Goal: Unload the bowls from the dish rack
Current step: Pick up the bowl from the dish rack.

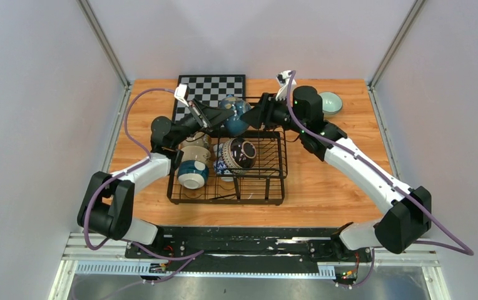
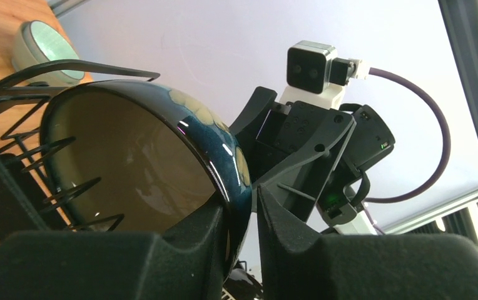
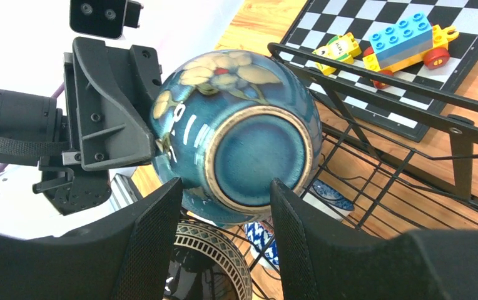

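Ok, teal bowl is up off the dish rack, hanging over its far edge near the chessboard. My left gripper has it: jaws clamped across the rim, one finger inside, one outside on the glaze. Thin pinch, w/ the bowl tipped on its side, foot ring facing my right wrist cam.

Right gripper: jaws part open, right by that foot; can't tell if anything touches.

Handling call: glazed ceramic, so stiff, hard, prob fairly heavy for its size, and slick, going by the highlights on the blue. It'd chip if it knocks the wire. A rim pinch alone lets it swing, so I'd say the best hold is across the wall at the rim, fingers as deep as they go, or a 2nd grip on the opposite side. No squeezing the round belly, it'd squirt out.

Dark patterned bowl and a few others lie in the rack. Mint bowl sits on the tabletop, far right.
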You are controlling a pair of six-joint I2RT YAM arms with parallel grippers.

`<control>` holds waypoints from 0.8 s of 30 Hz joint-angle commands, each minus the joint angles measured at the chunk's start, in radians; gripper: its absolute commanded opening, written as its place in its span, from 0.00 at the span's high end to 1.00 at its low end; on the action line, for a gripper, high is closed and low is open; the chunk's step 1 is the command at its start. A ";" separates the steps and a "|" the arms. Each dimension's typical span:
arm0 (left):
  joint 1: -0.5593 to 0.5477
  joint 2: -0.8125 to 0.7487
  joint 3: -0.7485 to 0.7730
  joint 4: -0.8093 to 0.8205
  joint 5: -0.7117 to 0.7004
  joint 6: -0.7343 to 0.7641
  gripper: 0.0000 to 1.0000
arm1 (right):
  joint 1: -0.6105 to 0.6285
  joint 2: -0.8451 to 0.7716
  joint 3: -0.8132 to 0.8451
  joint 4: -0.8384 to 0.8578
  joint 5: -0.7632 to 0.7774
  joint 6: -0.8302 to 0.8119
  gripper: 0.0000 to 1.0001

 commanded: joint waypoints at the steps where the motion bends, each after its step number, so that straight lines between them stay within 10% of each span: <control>1: -0.028 -0.008 0.059 0.127 0.028 -0.004 0.78 | -0.002 0.015 -0.029 0.025 -0.005 0.007 0.43; 10: -0.033 -0.003 0.067 0.139 0.009 -0.008 1.00 | -0.014 -0.003 -0.033 0.024 -0.012 0.007 0.43; 24: -0.033 0.064 0.185 0.233 -0.032 -0.086 1.00 | -0.110 -0.179 0.017 -0.082 -0.020 -0.004 0.31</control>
